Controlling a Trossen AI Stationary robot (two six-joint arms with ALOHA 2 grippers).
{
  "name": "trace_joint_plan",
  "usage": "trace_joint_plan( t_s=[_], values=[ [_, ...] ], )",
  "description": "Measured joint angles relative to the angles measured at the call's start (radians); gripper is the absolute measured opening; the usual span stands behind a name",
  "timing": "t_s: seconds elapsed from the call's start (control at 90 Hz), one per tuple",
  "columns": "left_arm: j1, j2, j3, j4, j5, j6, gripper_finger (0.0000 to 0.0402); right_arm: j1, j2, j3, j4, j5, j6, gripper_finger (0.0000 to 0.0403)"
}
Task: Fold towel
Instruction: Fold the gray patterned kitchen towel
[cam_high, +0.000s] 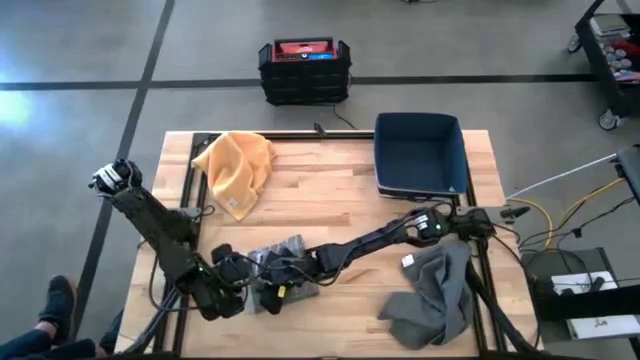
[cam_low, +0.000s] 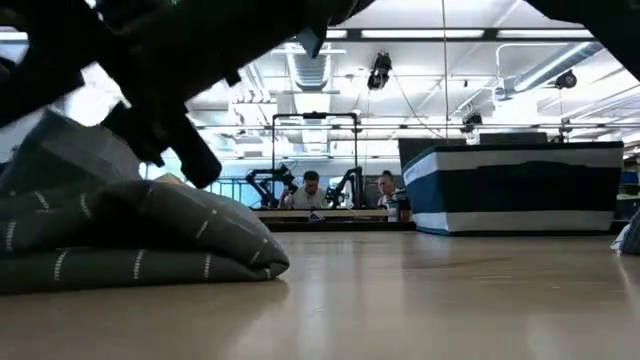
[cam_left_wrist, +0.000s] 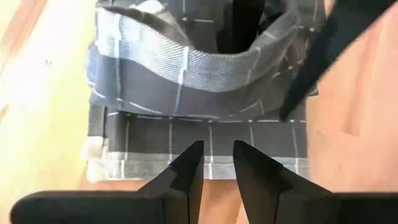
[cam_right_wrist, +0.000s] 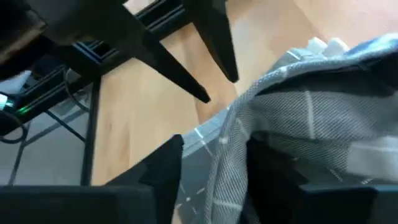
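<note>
The grey checked towel (cam_high: 283, 262) lies near the front edge of the desk (cam_high: 330, 190), partly folded into a flat stack with one upper layer standing up in a loose arch. In the left wrist view that raised layer (cam_left_wrist: 205, 59) bows above the flat bottom layers, whose hem runs crosswise just ahead of the fingertips. The stack's long axis appears to run from the desk's front towards the blue bin (cam_high: 420, 155), though the arms over it hide much of its outline.

The right end effector (cam_right_wrist: 211, 162) is at the towel, reaching in from the bin's side; its fingers are open on either side of a fold of the fabric, which drapes between them and lifts clear of the wood. The left end effector (cam_left_wrist: 216, 163) sits just beside the towel on the side away from the bin, fingers a narrow gap apart and holding nothing, its tips just short of the hem.

So the right arm has the free layer between its open fingers while the left faces the stack head-on. The coming move likely turns on carrying that lifted layer across the stack towards the left end effector, square to the hem.

Farther off, a yellow cloth (cam_high: 235, 170) lies towards the desk's back left, and a plain grey cloth (cam_high: 435, 295) lies in front of the bin.
</note>
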Motion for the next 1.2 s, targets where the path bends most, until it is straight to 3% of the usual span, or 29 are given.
trace_joint_plan(
  t_s=[0.178,0.311,0.533,0.744,0.922,1.078,1.2],
  values=[
    [-0.007,-0.005,0.007,-0.016,0.004,0.000,0.0074,-0.006,-0.003,0.012,-0.004,-0.071,-0.024,0.0202],
    [-0.012,-0.032,0.093,-0.109,0.018,-0.001,0.0074,-0.005,-0.006,0.046,-0.001,-0.101,-0.046,0.0216],
    [-0.024,-0.068,0.185,-0.225,-0.089,0.027,0.0074,-0.014,-0.009,0.093,-0.007,-0.100,-0.089,0.0227],
    [-0.026,-0.048,0.123,-0.188,-0.130,0.004,0.0074,-0.021,-0.028,0.146,-0.298,-0.102,-0.181,0.0218],
    [-0.025,-0.035,0.030,-0.027,-0.138,0.000,0.0074,-0.018,-0.093,0.146,-0.533,-0.069,-0.330,0.0206],
    [-0.025,-0.035,-0.040,0.064,-0.182,0.000,0.0074,0.009,-0.086,0.097,-0.519,-0.064,-0.490,0.0199],
    [-0.019,-0.034,-0.095,0.141,-0.190,0.000,0.0074,-0.004,-0.083,0.037,-0.493,-0.060,-0.510,0.0190]
  ],
)
